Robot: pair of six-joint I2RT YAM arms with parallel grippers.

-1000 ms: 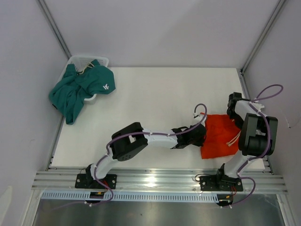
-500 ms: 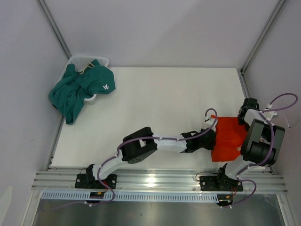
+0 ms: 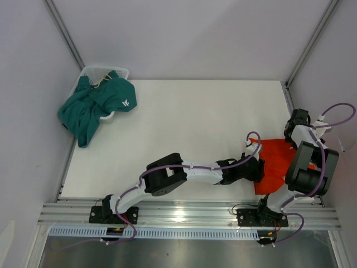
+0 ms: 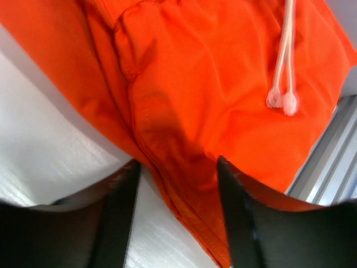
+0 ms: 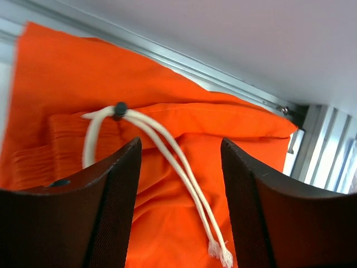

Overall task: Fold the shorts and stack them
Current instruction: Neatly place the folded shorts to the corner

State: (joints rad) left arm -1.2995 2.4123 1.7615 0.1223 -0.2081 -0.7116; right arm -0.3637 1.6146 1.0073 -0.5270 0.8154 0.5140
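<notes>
Orange-red shorts (image 3: 274, 159) lie at the near right side of the table (image 3: 184, 111), with their white drawstring (image 4: 281, 99) on top. The left gripper (image 4: 177, 164) is low at their left edge. Its jaws are apart, and a fold of cloth lies between them. The right gripper (image 5: 179, 146) hangs over the waistband with its jaws wide apart, holding nothing. Teal shorts (image 3: 92, 109) droop over the white basket (image 3: 103, 71) in the far left corner.

Orange-red fabric shorts (image 3: 276, 162): on white table (image 3: 184, 117), at right edge, toward near-right corner.
Teal green fabric shorts (image 3: 92, 109): draped over white mesh plastic basket (image 3: 103, 71), far-left corner, overhanging left edge.
</notes>
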